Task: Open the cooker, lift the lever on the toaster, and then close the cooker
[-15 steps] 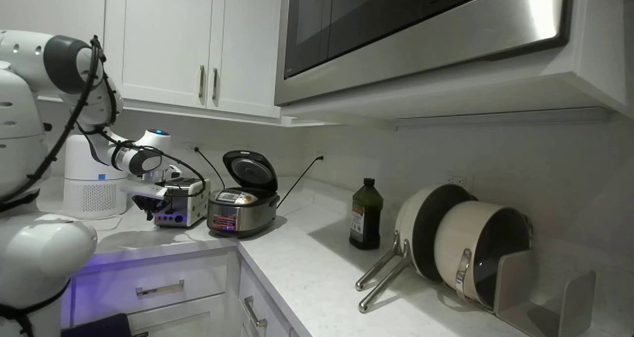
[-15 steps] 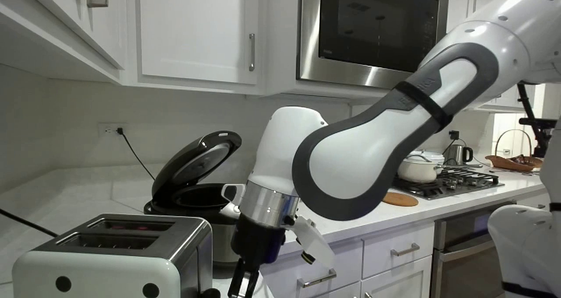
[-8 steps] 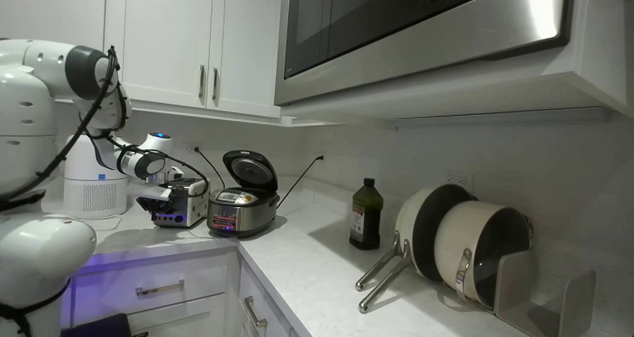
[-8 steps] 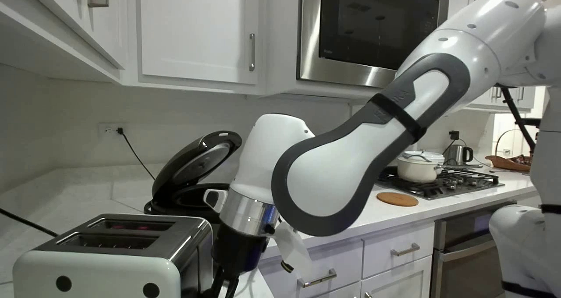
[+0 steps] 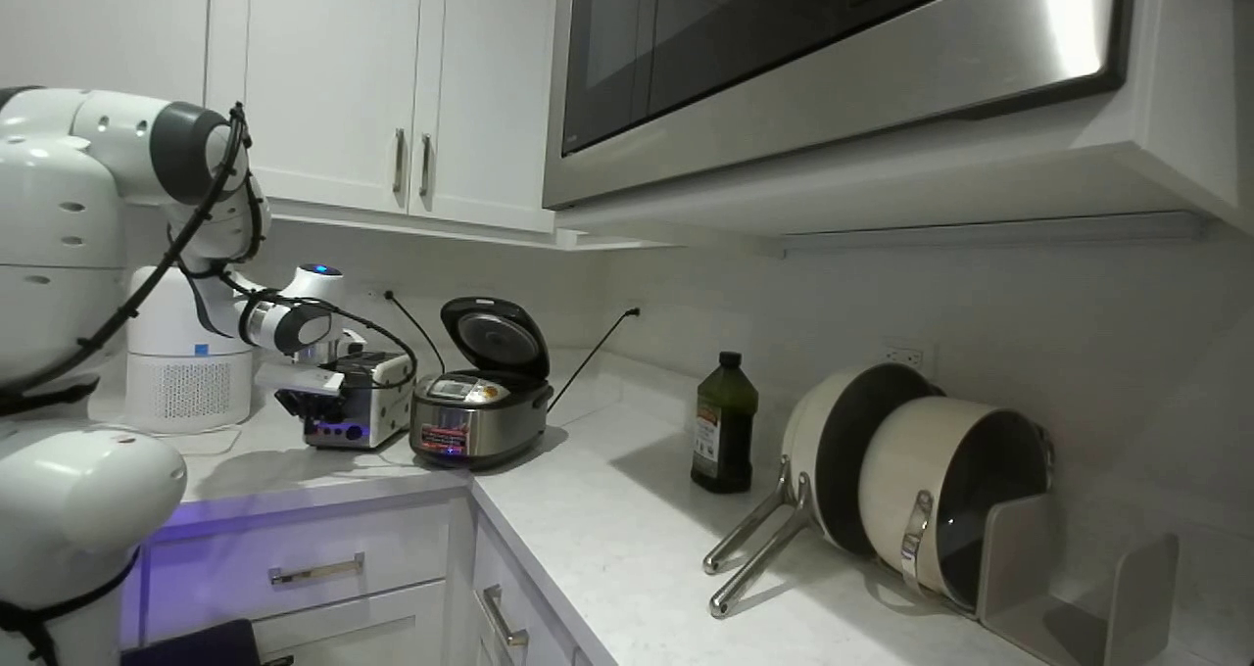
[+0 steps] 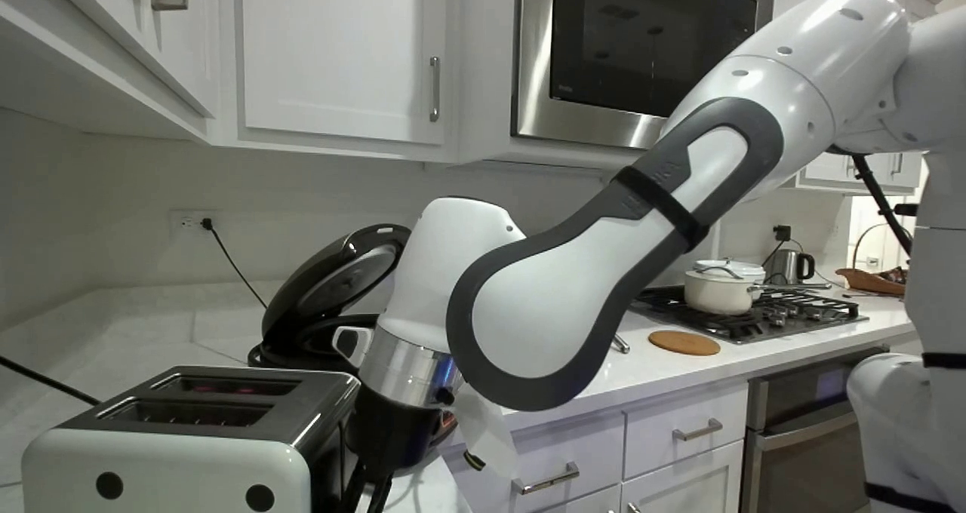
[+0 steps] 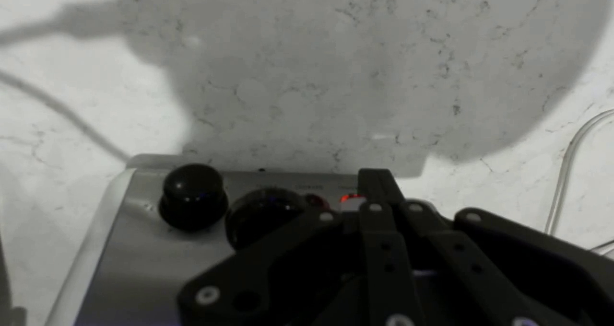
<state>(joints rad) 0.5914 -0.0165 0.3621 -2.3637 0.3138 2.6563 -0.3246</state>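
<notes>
Gripper [image 7: 395,194] moved left in an exterior view, now just beside toaster [image 6: 189,456]; pinched narrow, nothing visibly held. Cooker [image 5: 482,429] open, so lift step likely next.

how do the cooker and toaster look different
The cooker is rounded, the toaster boxy. The cooker has a lid, standing open; the toaster has two slots on top. The cooker's side is metallic, the toaster's white with black dots. Both stand on the counter.

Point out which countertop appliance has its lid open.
The rice cooker, beside the toaster: its hinged lid stands raised, whereas neither the toaster nor the white air purifier shows any raised lid.
</notes>
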